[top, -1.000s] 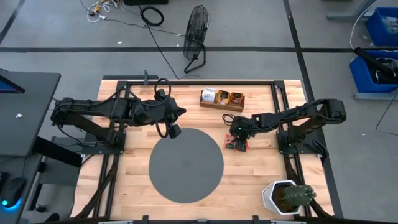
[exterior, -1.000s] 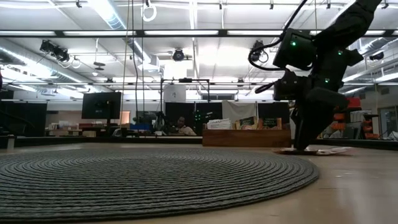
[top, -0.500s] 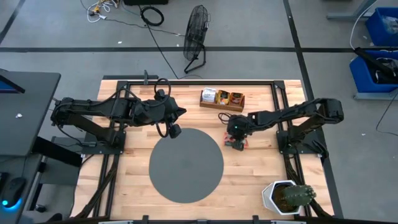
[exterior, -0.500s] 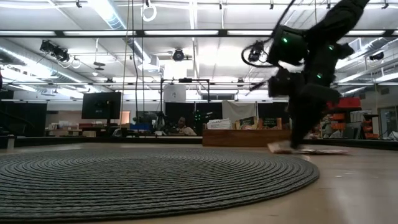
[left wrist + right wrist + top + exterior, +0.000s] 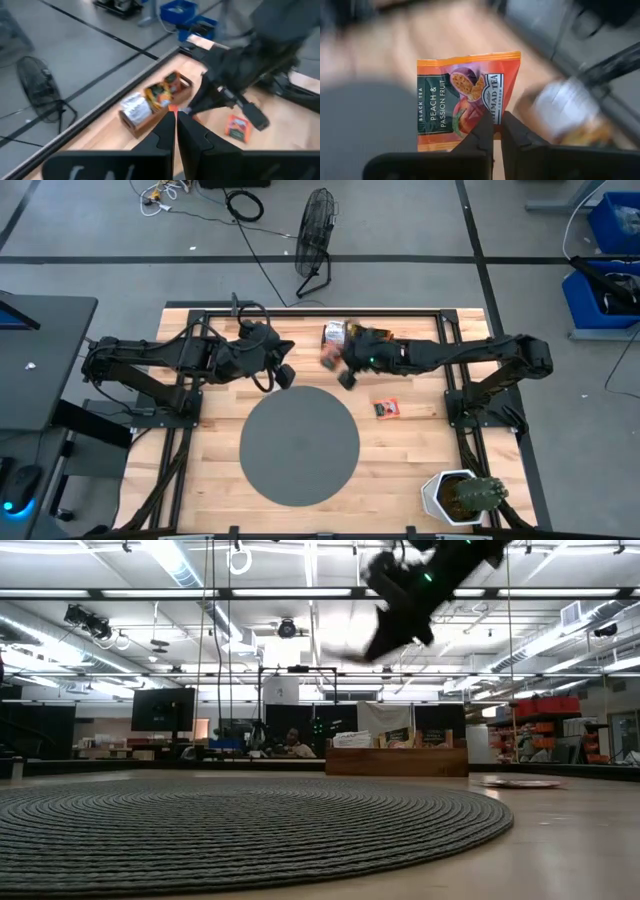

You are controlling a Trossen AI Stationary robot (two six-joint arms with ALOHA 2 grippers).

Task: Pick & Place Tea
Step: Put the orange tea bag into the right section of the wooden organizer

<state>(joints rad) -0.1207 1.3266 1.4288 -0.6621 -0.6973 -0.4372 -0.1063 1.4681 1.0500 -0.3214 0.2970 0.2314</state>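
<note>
Above the far half of the worktop (image 5: pixel 300 330), between the wooden box (image 5: pixel 357 338) and the grey disc (image 5: pixel 299 445), the right end effector (image 5: pixel 340 366) hangs in the air, raised well clear of the surface. Its fingers (image 5: pixel 482 131) are pressed together on the lower edge of one tea packet (image 5: pixel 465 107): orange, with a dark label reading "Black Tea, Peach & Passion Fruit". The packet stands up from the pinch, flat face toward the wrist camera. In the high view it shows only as a small blur at the fingertips.

A second tea packet (image 5: pixel 387 408), orange-red, lies flat on the wood to the right of the disc, well apart from the held one. From the low view it reads as a thin flat shape (image 5: pixel 518 782) on the worktop.

The wooden box sits at the far edge and holds more packets, one white-silver, the others orange.

Left end effector (image 5: pixel 284 376): hovers just beyond the disc's far-left rim, fingers (image 5: pixel 165 134) pressed together, nothing between them. Its wrist camera looks toward the box (image 5: pixel 155 102) and the right arm.

A potted cactus (image 5: pixel 462 496) stands at the near right corner.
</note>
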